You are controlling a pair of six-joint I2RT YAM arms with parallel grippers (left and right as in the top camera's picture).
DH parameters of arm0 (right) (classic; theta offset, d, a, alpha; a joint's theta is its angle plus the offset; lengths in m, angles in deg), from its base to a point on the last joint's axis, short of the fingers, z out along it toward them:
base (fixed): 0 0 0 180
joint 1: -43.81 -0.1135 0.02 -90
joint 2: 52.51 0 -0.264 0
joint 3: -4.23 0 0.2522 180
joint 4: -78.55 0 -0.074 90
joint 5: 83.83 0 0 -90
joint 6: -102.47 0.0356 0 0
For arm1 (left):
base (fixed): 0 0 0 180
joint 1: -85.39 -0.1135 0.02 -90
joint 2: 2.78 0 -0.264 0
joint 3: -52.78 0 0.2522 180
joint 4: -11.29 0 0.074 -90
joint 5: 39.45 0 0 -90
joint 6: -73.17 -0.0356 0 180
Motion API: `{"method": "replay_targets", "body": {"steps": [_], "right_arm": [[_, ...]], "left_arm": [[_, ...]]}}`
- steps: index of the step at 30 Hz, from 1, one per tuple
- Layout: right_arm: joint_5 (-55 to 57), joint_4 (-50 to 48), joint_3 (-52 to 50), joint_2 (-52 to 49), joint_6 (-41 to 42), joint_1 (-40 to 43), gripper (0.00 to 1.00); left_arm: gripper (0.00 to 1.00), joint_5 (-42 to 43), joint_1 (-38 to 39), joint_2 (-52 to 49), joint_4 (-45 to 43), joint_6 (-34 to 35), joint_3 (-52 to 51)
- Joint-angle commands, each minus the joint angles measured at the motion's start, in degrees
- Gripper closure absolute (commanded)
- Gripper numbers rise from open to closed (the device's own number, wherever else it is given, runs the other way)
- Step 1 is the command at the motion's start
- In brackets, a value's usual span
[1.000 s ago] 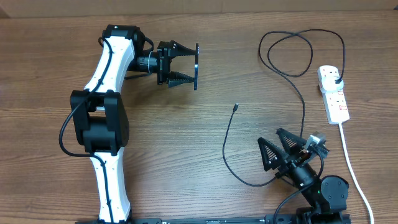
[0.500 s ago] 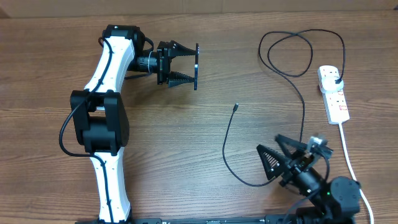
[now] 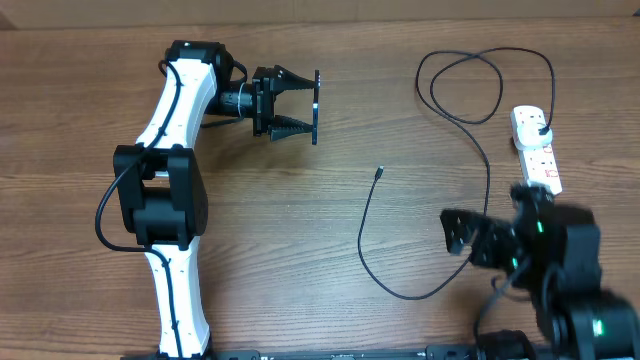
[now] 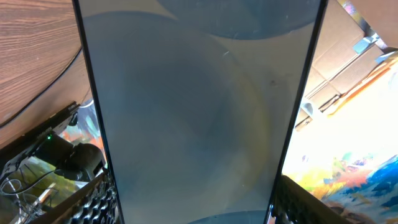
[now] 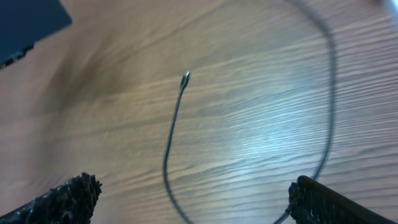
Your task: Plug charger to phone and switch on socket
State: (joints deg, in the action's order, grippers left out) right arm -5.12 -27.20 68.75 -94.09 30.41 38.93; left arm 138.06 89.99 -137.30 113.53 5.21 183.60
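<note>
place: looking like a robotics lab or workshop bench
rig: left arm (image 3: 165, 200) and right arm (image 3: 560, 270) sitting at a wood-grain table (image 3: 300, 230)
background: cardboard boxes (image 4: 341, 62) showing in the left wrist view
clutter: loose wiring (image 4: 18, 186) lying beside green-lit electronics (image 4: 48, 137)

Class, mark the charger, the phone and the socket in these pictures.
charger (image 5: 185, 77): right wrist view, on its connector tip.
phone (image 4: 199, 112): left wrist view, middle of its screen.
socket (image 3: 540, 160): overhead view, on its white body.

Left end effector (image 3: 310, 103) clamped; right end effector (image 5: 196, 200) spread wide.
</note>
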Motion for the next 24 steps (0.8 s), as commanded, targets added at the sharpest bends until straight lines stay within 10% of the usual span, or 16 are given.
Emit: {"method": "replay_targets", "body": {"steps": [1,12,16,24], "right_arm": [[-12.02,-0.44,4.00,-7.72,-1.75,0.13,0.00],[-42.16,-11.80,4.24,-19.30,-1.49,0.02,0.08],[-33.05,-9.46,6.91,-19.37,7.17,0.02,0.26],[-11.06,12.92,25.88,-25.62,7.23,-3.37,0.16]], "left_arm": [[0.37,3.13,-0.20,-0.04,0.02,-1.27,1.66],[0.38,3.13,-0.20,-0.04,0.00,-1.31,1.66],[0.38,3.13,-0.20,-0.04,0.00,-1.36,1.66],[0.38,3.13,-0.20,-0.04,0.00,-1.33,1.66]]}}
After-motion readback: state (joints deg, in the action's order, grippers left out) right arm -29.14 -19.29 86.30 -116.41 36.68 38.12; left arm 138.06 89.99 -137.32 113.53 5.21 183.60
